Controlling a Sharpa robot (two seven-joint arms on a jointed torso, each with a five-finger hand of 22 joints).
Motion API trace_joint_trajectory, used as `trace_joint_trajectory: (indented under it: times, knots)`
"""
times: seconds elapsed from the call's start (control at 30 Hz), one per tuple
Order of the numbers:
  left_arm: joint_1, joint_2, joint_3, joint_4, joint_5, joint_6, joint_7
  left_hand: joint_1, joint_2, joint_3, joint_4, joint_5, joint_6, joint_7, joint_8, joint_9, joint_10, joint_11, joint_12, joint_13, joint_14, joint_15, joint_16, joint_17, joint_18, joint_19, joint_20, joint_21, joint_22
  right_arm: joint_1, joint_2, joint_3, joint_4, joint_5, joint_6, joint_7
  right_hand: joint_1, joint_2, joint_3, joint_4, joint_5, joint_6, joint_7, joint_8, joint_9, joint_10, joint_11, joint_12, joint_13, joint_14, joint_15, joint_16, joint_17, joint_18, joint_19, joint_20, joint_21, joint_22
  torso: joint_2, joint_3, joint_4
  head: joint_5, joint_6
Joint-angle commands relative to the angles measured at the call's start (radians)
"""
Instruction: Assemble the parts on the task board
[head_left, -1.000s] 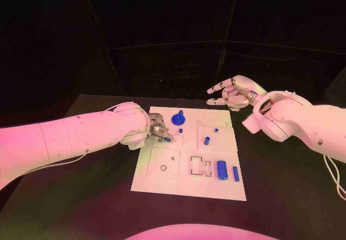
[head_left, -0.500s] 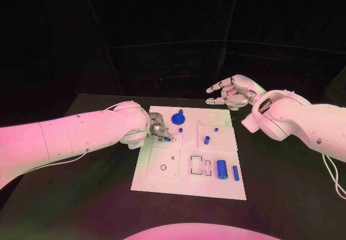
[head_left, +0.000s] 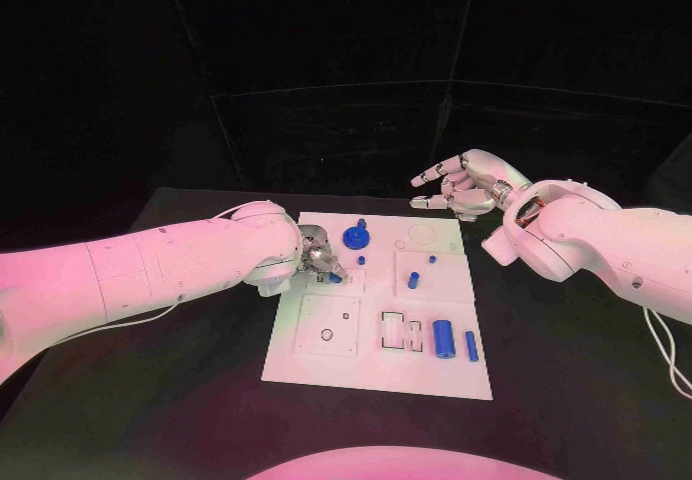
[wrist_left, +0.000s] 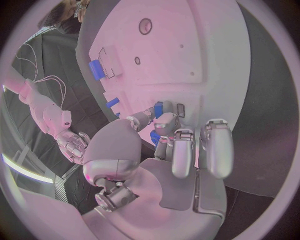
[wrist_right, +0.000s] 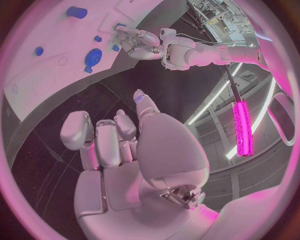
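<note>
A black table (head_left: 173, 400) fills the foreground under pink light. Beyond its far edge hang dark wall panels (head_left: 346, 120) split by thin pale seams. The right wrist view catches a glowing magenta light bar (wrist_right: 242, 127) beside long white strip lights (wrist_right: 215, 102) in the dark room

Little differs across the second. The right hand (head_left: 464, 185), raised beyond the far right corner of the task board (head_left: 378, 372) with nothing in it, sits where it did a second ago, its fingers still loosely spread. The left hand (head_left: 317, 258) stays at the board's far left part, its fingertips (wrist_left: 161, 121) still on a small blue part (head_left: 335, 278); its forearm has hardly moved.
</note>
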Motion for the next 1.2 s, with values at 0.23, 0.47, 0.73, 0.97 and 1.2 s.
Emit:
trace_joint_trajectory:
  times: [0.23, 0.47, 0.73, 0.97, 1.2]
  knots:
    - [-0.004, 0.010, -0.003, -0.008, -0.003, 0.032, -0.008, -0.028, 0.003, -0.006, 0.018, 0.003, 0.013, 0.000, 0.004, 0.002, 0.009, -0.005, 0.007, 0.004, 0.107, -0.008, 0.003, 0.263, -0.014, 0.029, -0.012, 0.008, 0.040, 0.002, 0.003, 0.001, -0.001, 0.002, 0.007, 0.006, -0.001, 0.006, -0.004, 0.001, 0.003, 0.003, 0.001, 0.005, 0.000, -0.004, -0.001, -0.004, -0.002, 0.018, -0.008, -0.006, -0.001, 0.014, -0.006, -0.005, -0.002, -0.002, 0.000, -0.0004, -0.0002, -0.001, -0.002]
    - [-0.004, 0.015, -0.003, -0.012, -0.003, 0.035, -0.004, -0.052, 0.009, -0.015, 0.037, 0.003, 0.019, -0.002, 0.004, 0.002, 0.013, -0.007, 0.011, 0.007, 0.107, -0.009, 0.003, 0.263, -0.015, 0.031, -0.013, 0.011, 0.046, 0.002, 0.006, 0.001, -0.003, 0.002, 0.009, 0.007, -0.001, 0.006, -0.004, 0.001, 0.003, 0.003, 0.001, 0.005, 0.000, -0.004, -0.001, -0.004, -0.002, 0.018, -0.008, -0.006, -0.001, 0.014, -0.006, -0.005, -0.002, -0.002, 0.000, -0.0006, 0.0002, -0.003, -0.003]
    - [-0.004, 0.016, -0.003, -0.020, -0.003, 0.036, -0.005, -0.114, -0.005, -0.081, 0.083, 0.002, 0.035, -0.002, 0.003, 0.000, 0.018, -0.007, 0.016, 0.009, 0.107, -0.010, 0.003, 0.263, -0.016, 0.033, -0.014, 0.013, 0.051, 0.002, 0.007, 0.001, -0.004, 0.002, 0.010, 0.008, -0.002, 0.006, -0.006, 0.002, 0.003, 0.003, 0.001, 0.005, 0.000, -0.004, -0.001, -0.004, -0.002, 0.018, -0.008, -0.006, -0.001, 0.015, -0.006, -0.005, -0.003, -0.003, -0.001, -0.0001, 0.0002, -0.004, -0.003]
    - [-0.003, 0.014, -0.003, -0.024, -0.003, 0.025, -0.003, -0.165, -0.037, -0.240, 0.146, -0.001, 0.044, -0.008, -0.002, -0.001, 0.020, -0.010, 0.019, 0.011, 0.107, -0.014, 0.003, 0.263, -0.017, 0.034, -0.017, 0.015, 0.056, 0.002, 0.009, 0.001, -0.006, 0.002, 0.012, 0.009, -0.004, 0.006, -0.007, 0.003, 0.003, 0.002, 0.001, 0.006, 0.000, -0.004, -0.001, -0.004, -0.002, 0.018, -0.008, -0.006, -0.001, 0.015, -0.006, -0.005, -0.003, -0.003, 0.000, -0.0008, 0.0007, -0.005, -0.001]
    - [-0.003, 0.010, -0.003, -0.023, -0.003, -0.002, 0.007, -0.151, -0.043, -0.341, 0.177, -0.007, 0.046, -0.010, -0.005, 0.000, 0.021, -0.014, 0.021, 0.013, 0.107, -0.017, 0.003, 0.263, -0.017, 0.035, -0.022, 0.015, 0.058, 0.002, 0.010, 0.000, -0.008, 0.002, 0.013, 0.010, -0.004, 0.006, -0.007, 0.003, 0.003, 0.002, 0.001, 0.006, 0.000, -0.004, -0.001, -0.004, -0.002, 0.018, -0.008, -0.006, -0.001, 0.015, -0.006, -0.005, -0.003, -0.003, 0.000, -0.0010, 0.0007, -0.008, 0.000]
